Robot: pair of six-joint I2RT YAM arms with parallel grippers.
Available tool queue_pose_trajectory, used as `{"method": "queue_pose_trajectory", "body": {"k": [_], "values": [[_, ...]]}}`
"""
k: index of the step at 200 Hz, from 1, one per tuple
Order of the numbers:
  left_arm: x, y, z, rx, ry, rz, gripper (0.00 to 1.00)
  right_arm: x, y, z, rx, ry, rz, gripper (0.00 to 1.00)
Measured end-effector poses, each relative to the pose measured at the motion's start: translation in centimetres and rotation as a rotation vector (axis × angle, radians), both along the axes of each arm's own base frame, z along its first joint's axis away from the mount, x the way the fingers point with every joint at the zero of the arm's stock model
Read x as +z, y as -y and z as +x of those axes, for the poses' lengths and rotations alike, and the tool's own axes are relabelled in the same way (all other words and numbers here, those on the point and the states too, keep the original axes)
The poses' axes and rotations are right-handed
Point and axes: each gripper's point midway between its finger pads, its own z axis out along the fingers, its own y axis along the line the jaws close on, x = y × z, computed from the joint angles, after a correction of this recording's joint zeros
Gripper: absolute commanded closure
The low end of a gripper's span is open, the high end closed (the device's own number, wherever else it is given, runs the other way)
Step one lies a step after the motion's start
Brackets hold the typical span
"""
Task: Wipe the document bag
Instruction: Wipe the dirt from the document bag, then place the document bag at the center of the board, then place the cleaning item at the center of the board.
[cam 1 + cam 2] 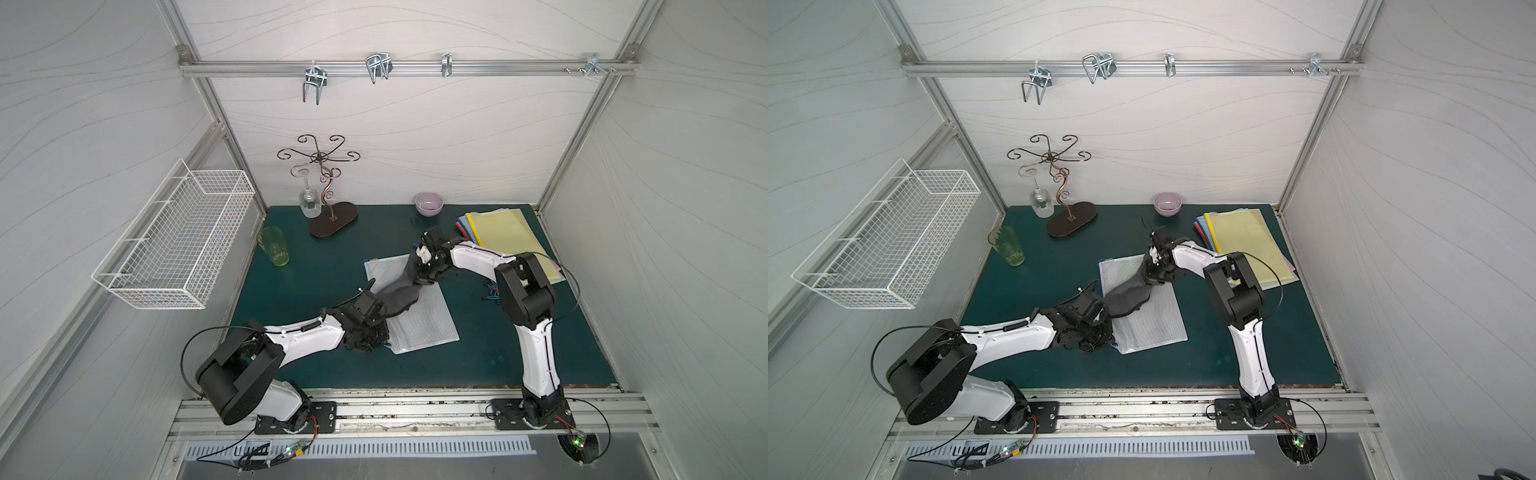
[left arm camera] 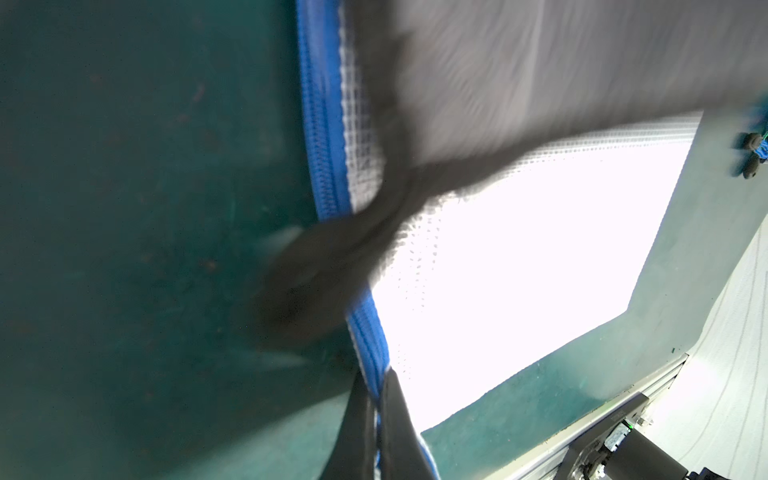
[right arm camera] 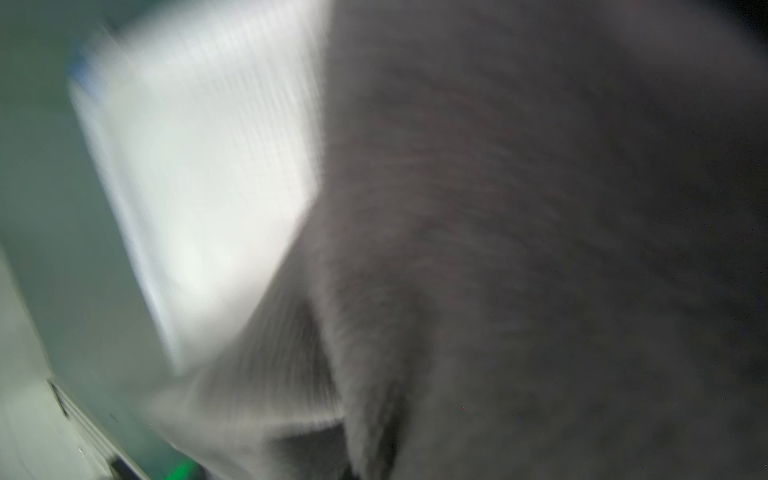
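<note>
**Position.** The bag [image 1: 424, 328] lies flat at the centre of the surface [image 1: 498, 357], its long sides running from 11 to 5 o'clock. A grey cloth [image 1: 399, 293] is draped over it from the 12 o'clock end toward the 8 o'clock side, so the middle of the bag is covered.

**Left gripper.** The left gripper [image 2: 377, 399] is seen in the left wrist view pinched together on the bag's blue zip edge. In both top views that spot, near the bag's 7 o'clock corner, is masked by the arm's wrist.

**Right gripper.** The right gripper [image 1: 422, 274] is placed at the bag's 12 o'clock end and is closed, with the cloth's upper end bunched in it. Its fingers are hidden by fabric.

**Visibility.** The right wrist view is heavily blurred, and only cloth, bag, table top and frame edge can be made out. In the left wrist view the bag's face is washed out to white.
</note>
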Motion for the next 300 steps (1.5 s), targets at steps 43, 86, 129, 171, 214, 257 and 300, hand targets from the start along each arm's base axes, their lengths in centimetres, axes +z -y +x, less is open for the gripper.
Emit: {"method": "queue_pose_trajectory", "body": {"k": [43, 86, 129, 171, 214, 257, 300], "values": [[0.0, 0.1, -0.1, -0.003, -0.003, -0.004, 1.00, 1.7, 6.2, -12.5, 0.017, -0.121, -0.057, 1.00], [0.0, 0.0, 0.0, -0.001, 0.000, 0.001, 1.00, 4.4, 10.7, -13.5, -0.099, -0.042, -0.071, 1.00], [0.5, -0.4, 0.4, 0.009, 0.021, 0.008, 1.00, 2.7, 16.6, -13.6, -0.331, -0.115, -0.126, 1.00], [1.9, -2.3, 2.1, 0.069, 0.070, 0.004, 1.00, 5.3, 18.4, -14.6, -0.402, -0.051, -0.120, 0.68], [3.7, -2.7, 3.2, 0.049, 0.114, 0.008, 0.91, 3.6, 18.9, -15.8, -0.398, -0.118, -0.141, 0.01], [11.2, 0.6, 3.5, -0.065, 0.299, -0.075, 0.69, 5.5, 18.9, -16.0, -0.386, -0.065, -0.106, 0.01], [13.5, 3.1, 3.1, -0.136, 0.348, -0.108, 0.52, 6.8, 19.1, -16.5, -0.381, -0.047, -0.098, 0.01]]}}
